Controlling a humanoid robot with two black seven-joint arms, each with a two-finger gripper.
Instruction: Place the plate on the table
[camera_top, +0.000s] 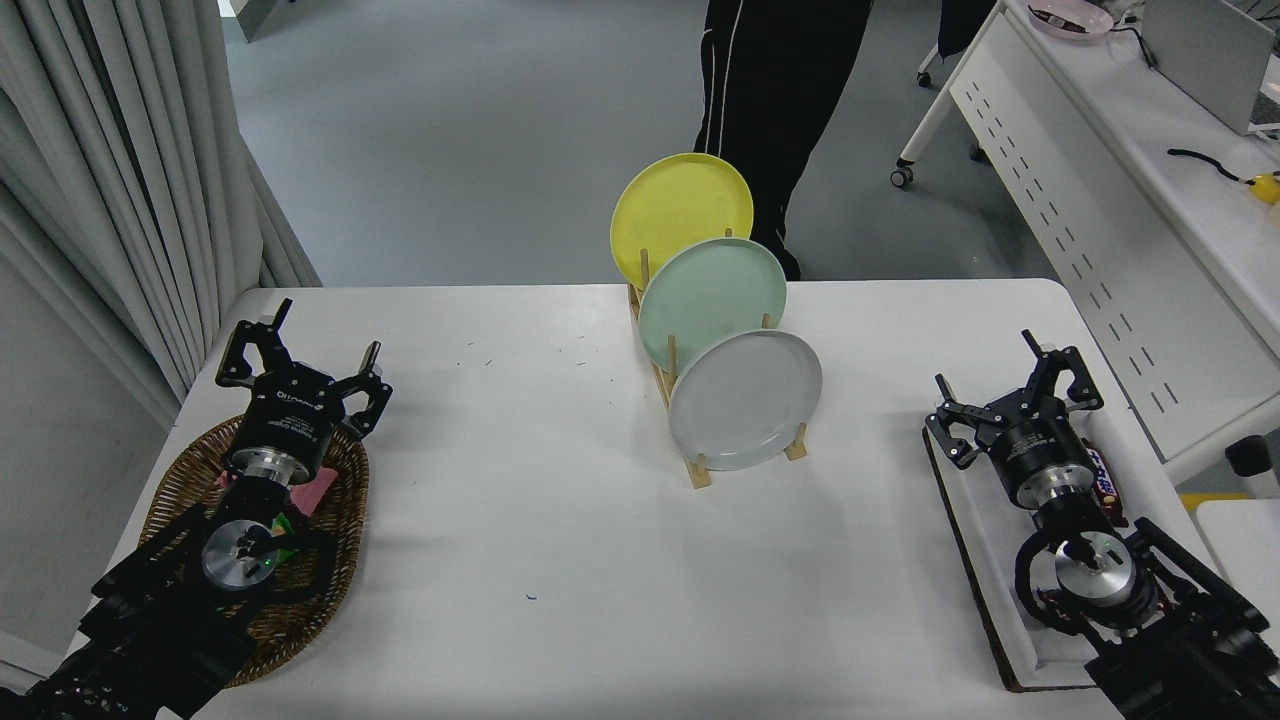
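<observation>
Grey plate (745, 400) stood upright, frontmost in wooden rack (700, 470) on table (520, 520). My right gripper (1010, 395) hung spread and empty, well apart; best pinched the rim and lifted clear of the pegs.

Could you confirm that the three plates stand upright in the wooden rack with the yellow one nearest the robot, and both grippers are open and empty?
Not quite: in the head view the grey plate is the one nearest the robot; the yellow plate stands farthest, behind the mint green plate. The rest holds: all three stand upright in the wooden rack, and the left gripper and right gripper are open and empty.
</observation>
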